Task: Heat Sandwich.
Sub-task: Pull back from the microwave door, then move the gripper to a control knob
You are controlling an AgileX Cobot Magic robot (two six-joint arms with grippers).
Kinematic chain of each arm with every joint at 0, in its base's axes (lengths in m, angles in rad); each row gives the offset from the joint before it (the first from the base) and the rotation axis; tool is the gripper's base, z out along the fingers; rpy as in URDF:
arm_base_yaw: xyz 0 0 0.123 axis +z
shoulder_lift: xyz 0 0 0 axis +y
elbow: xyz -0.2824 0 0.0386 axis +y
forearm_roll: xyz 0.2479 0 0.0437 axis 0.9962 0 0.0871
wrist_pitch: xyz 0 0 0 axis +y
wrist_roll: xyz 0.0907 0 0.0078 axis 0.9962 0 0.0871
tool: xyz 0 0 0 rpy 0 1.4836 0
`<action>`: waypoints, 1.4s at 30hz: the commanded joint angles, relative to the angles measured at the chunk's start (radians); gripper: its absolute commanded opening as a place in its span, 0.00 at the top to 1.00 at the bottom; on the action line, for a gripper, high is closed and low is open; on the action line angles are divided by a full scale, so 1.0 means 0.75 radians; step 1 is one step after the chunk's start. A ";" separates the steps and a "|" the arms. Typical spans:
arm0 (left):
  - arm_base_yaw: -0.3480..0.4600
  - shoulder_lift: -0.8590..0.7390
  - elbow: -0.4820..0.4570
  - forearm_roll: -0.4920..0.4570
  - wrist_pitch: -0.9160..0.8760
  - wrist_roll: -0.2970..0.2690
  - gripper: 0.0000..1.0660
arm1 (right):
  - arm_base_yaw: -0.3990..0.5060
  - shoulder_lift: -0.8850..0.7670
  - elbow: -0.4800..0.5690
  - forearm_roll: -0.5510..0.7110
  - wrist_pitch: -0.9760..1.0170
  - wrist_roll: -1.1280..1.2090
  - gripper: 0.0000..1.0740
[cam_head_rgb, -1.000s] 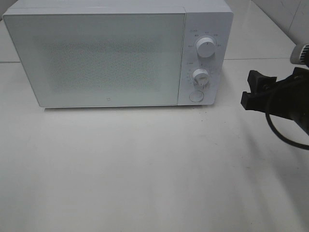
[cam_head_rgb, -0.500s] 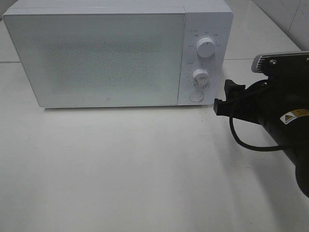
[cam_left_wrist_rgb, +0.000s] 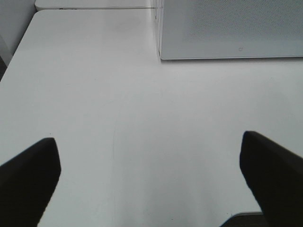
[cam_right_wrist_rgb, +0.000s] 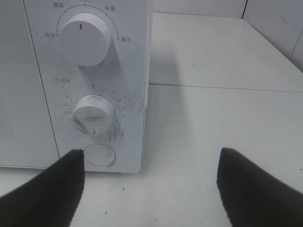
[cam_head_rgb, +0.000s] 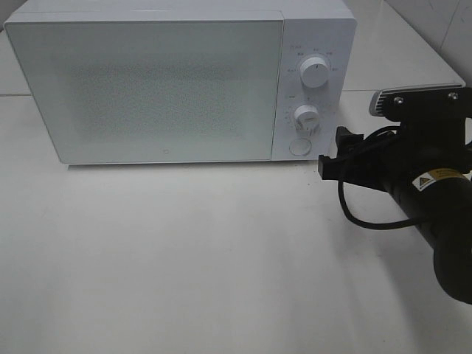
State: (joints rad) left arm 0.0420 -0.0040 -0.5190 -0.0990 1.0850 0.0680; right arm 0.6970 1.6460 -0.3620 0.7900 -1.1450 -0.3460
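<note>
Facing closed microwave [cam_head_rgb: 162, 81] on table [cam_head_rgb: 184, 258], right hand [cam_head_rgb: 332, 152] spread, near round button [cam_head_rgb: 299, 147].

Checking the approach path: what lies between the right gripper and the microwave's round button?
The right wrist view shows only bare tabletop between the right gripper and the round button.

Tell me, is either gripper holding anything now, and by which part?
Nothing is held. The left gripper is open over the table, and the right gripper is open near the microwave, with nothing between its jaws.
</note>
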 commanded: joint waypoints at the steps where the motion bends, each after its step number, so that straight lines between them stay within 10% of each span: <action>1: 0.004 -0.023 0.001 -0.004 -0.019 -0.008 0.08 | 0.005 -0.004 -0.015 -0.011 -0.013 -0.001 0.30; 42: 0.004 -0.023 0.001 -0.004 -0.019 -0.008 0.08 | -0.143 0.491 -0.539 -0.165 0.039 0.148 0.30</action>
State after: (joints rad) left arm 0.0420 -0.0050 -0.5190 -0.0990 1.0850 0.0680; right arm 0.5950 2.0140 -0.7560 0.6760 -1.1130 -0.2470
